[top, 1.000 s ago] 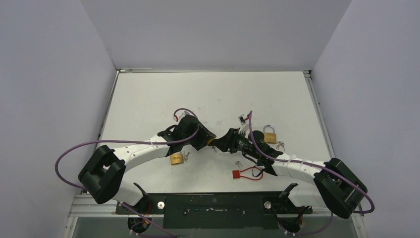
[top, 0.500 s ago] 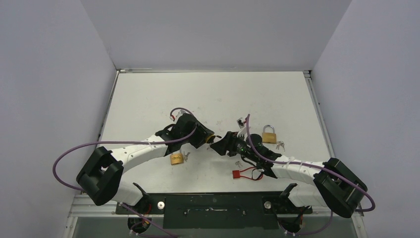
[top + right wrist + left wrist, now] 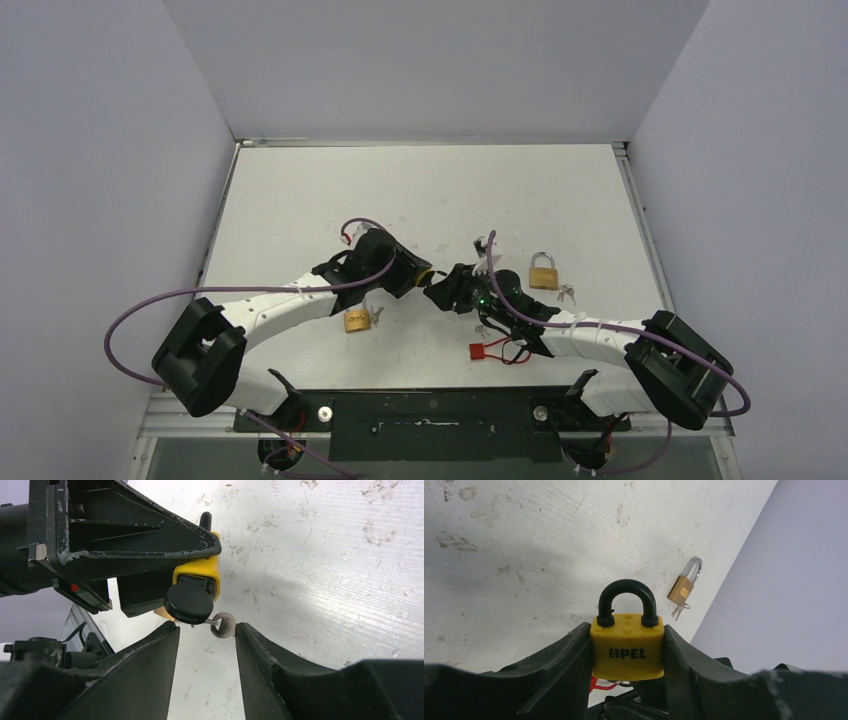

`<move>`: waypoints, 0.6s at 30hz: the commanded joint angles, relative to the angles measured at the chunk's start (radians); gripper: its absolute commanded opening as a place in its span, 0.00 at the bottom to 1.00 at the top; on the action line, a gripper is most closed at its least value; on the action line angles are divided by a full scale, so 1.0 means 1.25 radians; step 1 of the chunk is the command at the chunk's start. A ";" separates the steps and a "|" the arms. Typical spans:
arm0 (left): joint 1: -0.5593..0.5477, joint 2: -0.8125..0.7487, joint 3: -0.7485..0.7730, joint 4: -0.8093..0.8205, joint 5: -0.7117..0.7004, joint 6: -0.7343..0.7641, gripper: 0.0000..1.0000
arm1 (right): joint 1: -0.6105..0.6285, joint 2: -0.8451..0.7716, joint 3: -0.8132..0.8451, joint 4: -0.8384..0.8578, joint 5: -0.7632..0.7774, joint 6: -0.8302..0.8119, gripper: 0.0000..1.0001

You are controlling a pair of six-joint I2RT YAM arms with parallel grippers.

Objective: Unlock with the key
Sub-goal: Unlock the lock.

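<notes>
Jaws first: the left gripper (image 3: 627,632) was partway closed, pinching the yellow OPEL padlock (image 3: 627,652) by the two sides of its body. The black shackle (image 3: 626,587) pointed out past the fingertips and sat seated in the body, so it looked locked in the left wrist view. The right gripper (image 3: 204,630) had its jaws apart with nothing between them; bare table (image 3: 420,190) showed through the gap.

The padlock looked lifted off the table near its middle, with the keyhole end turned toward the right arm. I judged this was so the other arm could work the key while the body could not twist. A black-headed key (image 3: 189,602) was already in the keyhole, and its key ring (image 3: 223,625) hung off the head just in front of the right fingertips. The key head sat just beyond the right jaws, not inside them — no grip on it at this moment.

Judged step: close on the key head and turn. Insertion was done, but the shackle had not popped.

Risk: the head was small and round, so the jaws could slip or catch the ring instead.

Also on the table:
- a brass padlock (image 3: 544,273) with a silver shackle, right of the grippers
- a second brass padlock (image 3: 356,321) beside the left arm
- a red item (image 3: 484,350) with a red cable loop near the right arm — too small to name
</notes>
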 commanded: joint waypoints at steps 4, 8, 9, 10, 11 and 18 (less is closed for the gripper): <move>0.005 -0.029 0.011 0.054 0.001 -0.023 0.00 | 0.009 -0.019 0.023 0.056 0.050 0.003 0.37; 0.005 -0.032 0.008 0.056 0.004 -0.023 0.00 | 0.008 -0.023 0.025 0.063 0.058 0.008 0.26; 0.006 -0.032 0.008 0.055 0.004 -0.023 0.00 | 0.007 -0.020 0.028 0.063 0.056 0.010 0.25; 0.005 -0.032 0.009 0.056 0.004 -0.023 0.00 | 0.006 -0.017 0.028 0.066 0.053 0.011 0.24; 0.006 -0.032 0.009 0.056 0.005 -0.022 0.00 | 0.006 -0.015 0.029 0.071 0.050 0.012 0.24; 0.005 -0.030 0.002 0.068 0.020 -0.023 0.00 | 0.001 -0.006 0.028 0.098 0.040 0.021 0.19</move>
